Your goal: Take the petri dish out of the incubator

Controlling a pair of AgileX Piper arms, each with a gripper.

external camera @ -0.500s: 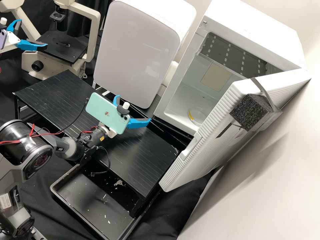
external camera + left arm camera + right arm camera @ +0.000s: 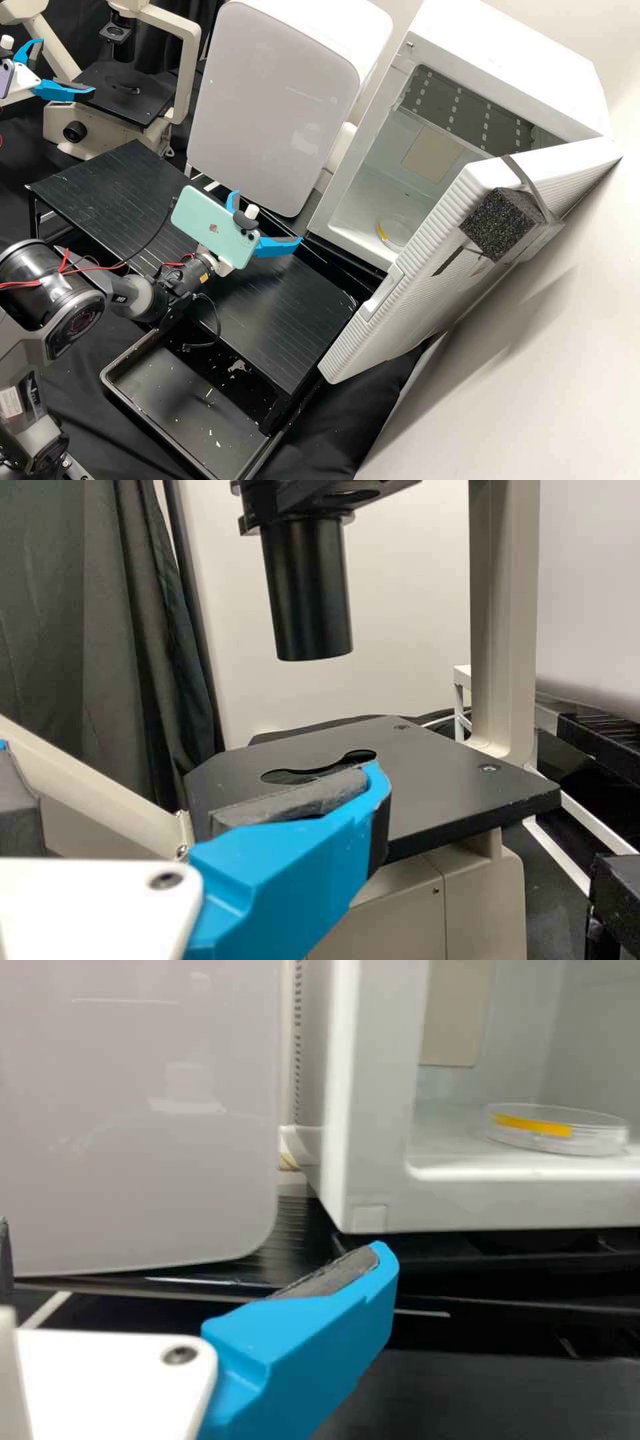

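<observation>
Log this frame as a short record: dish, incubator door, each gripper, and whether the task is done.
petri dish: inside the incubator, lying flat on its floor
dish marking: yellow strip on the side
incubator door: open
right gripper: open, empty, outside the incubator, above the black rack
left gripper: open, empty, by the microscope
task done: no, dish not yet out

The incubator (image 2: 507,63) is white, the petri dish (image 2: 602,1140) clear with a yellow strip (image 2: 533,1125).
</observation>
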